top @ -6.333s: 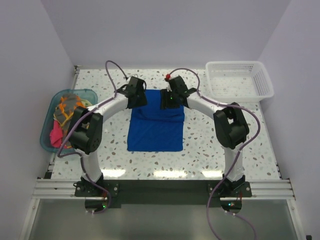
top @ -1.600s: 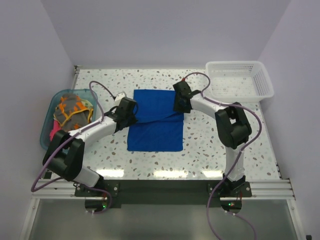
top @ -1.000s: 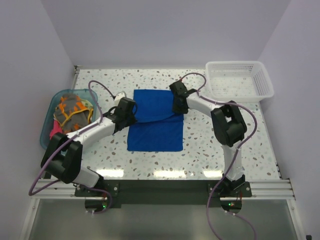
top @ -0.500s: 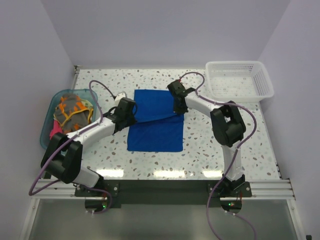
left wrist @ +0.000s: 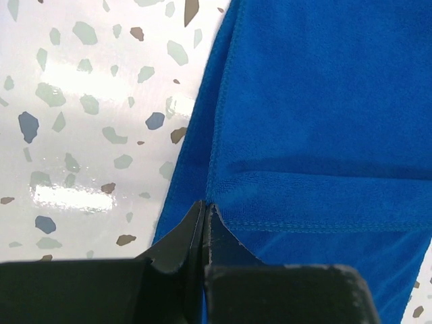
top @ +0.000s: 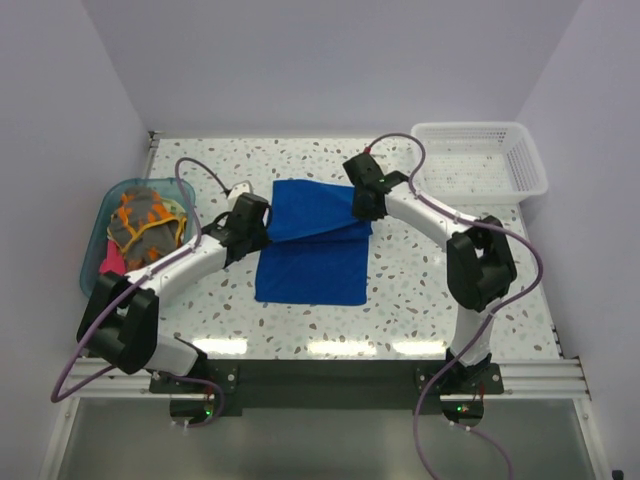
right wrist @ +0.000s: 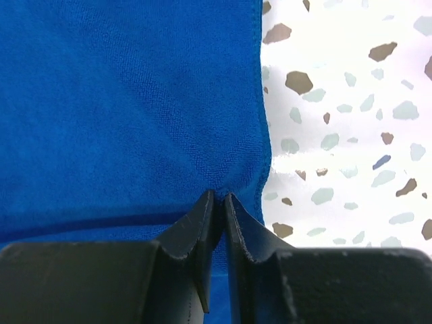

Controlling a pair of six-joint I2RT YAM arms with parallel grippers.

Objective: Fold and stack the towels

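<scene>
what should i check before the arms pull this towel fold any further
1. Left end effector pinching the towel edge: ok.
2. Right end effector pinching the opposite edge: ok.
3. Lifted flap square with the lower layer: not ok, its near edge slants.
4. Lower layer flat on the table: ok.
5. Tub and basket apart from the towel: ok.

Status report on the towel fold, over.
Left gripper shut on left edge of blue towel, right gripper shut on right edge. Towel partly folded mid-table. Teal tub and white basket off to the sides, not touching it.
</scene>
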